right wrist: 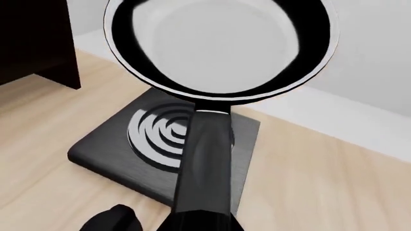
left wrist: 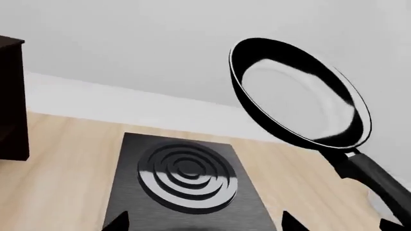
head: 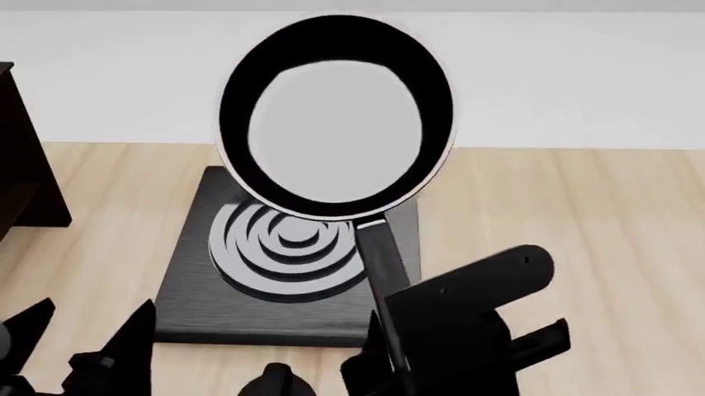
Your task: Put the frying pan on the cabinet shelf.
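The frying pan [head: 336, 115], black with a pale grey inside, is held up in the air above the table, tilted so its inside faces the head camera. My right gripper [head: 397, 356] is shut on its long black handle. The pan also shows in the right wrist view [right wrist: 218, 43], above that gripper [right wrist: 187, 224], and in the left wrist view [left wrist: 301, 98]. My left gripper [head: 79, 342] is open and empty, low at the front left; in its own view its two tips [left wrist: 202, 226] straddle the burner plate. The dark cabinet shelf [head: 22, 165] stands at the far left [left wrist: 9, 96] [right wrist: 32, 38].
A square black burner plate with concentric rings [head: 276, 272] lies on the light wooden table [head: 573, 223] directly under the raised pan; it also shows in both wrist views [left wrist: 186, 178] [right wrist: 160, 144]. A white wall runs behind the table.
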Motion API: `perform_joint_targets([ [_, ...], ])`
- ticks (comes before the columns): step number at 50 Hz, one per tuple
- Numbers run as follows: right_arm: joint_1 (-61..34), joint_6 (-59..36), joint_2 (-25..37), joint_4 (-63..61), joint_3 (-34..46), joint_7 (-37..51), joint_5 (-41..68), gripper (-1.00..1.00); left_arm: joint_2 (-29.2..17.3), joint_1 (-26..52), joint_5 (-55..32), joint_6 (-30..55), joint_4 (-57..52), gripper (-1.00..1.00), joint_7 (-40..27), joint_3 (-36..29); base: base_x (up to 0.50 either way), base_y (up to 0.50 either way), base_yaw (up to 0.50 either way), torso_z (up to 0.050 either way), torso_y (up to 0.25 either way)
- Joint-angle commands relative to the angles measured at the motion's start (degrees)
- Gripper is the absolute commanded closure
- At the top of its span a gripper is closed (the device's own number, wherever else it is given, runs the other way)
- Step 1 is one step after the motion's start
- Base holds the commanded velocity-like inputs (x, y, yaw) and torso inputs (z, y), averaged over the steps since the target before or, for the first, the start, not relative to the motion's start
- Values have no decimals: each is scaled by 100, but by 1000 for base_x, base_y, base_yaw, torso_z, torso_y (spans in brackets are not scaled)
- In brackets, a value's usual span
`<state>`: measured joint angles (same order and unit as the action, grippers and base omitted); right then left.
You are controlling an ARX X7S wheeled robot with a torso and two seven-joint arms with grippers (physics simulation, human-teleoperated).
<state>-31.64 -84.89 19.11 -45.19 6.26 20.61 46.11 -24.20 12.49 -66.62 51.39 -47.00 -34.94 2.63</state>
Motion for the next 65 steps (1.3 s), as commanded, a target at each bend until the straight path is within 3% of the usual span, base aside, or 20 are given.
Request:
perform_joint_targets([
  [1,-119,316,91,-34,316,-120,-224,100,-261,302,-1901,365,-383,-100,-713,436,0,0,0,0,0],
  [26,-132,907,335,14,1127,-308,-405,100,-156,545,-3758,-660,-162,-100,-1318,796,0,0,0,0,2],
  [35,-187,945,265,5,1109,-282,-333,100,302,393,-4209,-1116,123,-100,-1780,592,0,0,0,0,1],
  [51,-236,961,273,-43,1159,-223,-262,100,697,19,-3711,-999,459,-100,-1438,232,0,0,0,1,2],
  [65,-216,1181,414,-4,1451,-329,-348,100,947,294,-3474,-969,828,-100,-1418,-143,0,0,0,1,1],
])
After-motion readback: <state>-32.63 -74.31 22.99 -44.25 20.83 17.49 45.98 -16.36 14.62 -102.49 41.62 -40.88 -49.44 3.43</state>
